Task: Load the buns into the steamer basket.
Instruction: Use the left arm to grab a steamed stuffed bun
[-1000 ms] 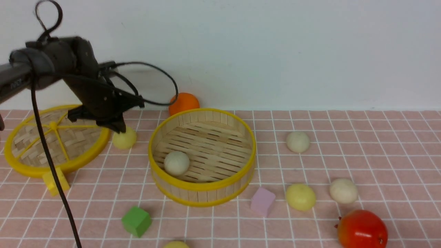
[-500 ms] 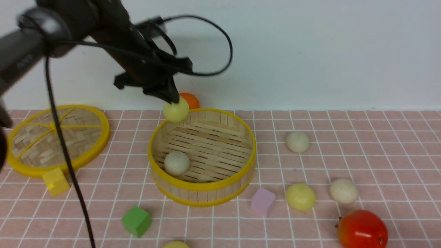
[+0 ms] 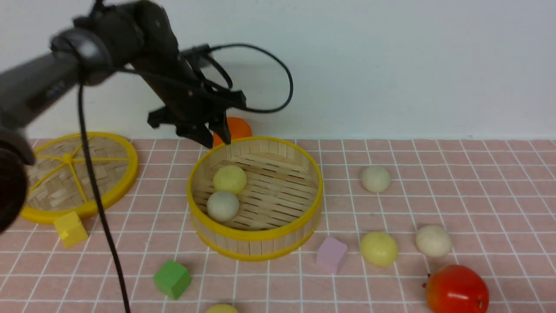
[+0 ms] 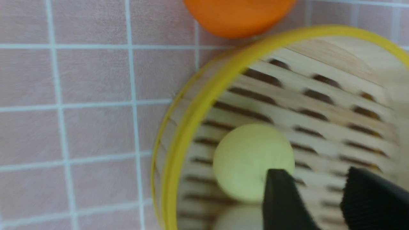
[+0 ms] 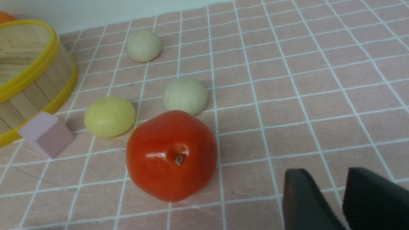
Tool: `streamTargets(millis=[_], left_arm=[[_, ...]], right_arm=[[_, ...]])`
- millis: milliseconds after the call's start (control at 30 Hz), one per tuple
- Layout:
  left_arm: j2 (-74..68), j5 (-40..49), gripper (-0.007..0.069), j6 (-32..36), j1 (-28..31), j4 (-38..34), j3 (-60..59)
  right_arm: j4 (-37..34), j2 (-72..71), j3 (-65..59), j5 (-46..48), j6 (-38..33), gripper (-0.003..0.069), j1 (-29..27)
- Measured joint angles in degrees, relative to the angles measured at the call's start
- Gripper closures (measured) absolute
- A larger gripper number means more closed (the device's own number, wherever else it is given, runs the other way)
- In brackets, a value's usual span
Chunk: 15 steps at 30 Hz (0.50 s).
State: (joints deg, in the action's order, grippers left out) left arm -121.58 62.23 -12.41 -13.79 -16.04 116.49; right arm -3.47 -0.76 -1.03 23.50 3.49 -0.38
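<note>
Round bamboo-slat steamer basket [image 3: 256, 247]: tan slats, yellow rims. Smooth dough bun [image 3: 230, 179]: pale yellow; second dough bun [image 3: 223, 206]: off-white. Table cloth [image 3: 478, 195]: pink, white grid. Glossy round fruit [image 3: 457, 289]: red. Edge-cropped ball [image 3: 221, 309]: probably pale yellow.

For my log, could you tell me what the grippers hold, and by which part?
Nothing: left gripper and right gripper both stand open, empty; the pale yellow bun lies in the steamer basket.

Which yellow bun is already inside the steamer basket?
The yellow bun beside the off-white bun on the slatted floor of the steamer basket. The yellow bun near the pink block and the front-edge yellow bun lie outside.
</note>
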Motion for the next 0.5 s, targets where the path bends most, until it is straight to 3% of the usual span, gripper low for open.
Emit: streamTargets(millis=[267,500], left_arm=[[17.71,5.59,0.0246,2.16,-1.77,1.86,-7.41],[31.90,4.21,0.0264,1.34,-14.74,7.06,-35.73]], right_arm=[[0.00,0.00,0.00,0.00,0.00,0.0419,0.00],[0.00,0.00,0.00,0.00,0.00,0.0419,0.00]])
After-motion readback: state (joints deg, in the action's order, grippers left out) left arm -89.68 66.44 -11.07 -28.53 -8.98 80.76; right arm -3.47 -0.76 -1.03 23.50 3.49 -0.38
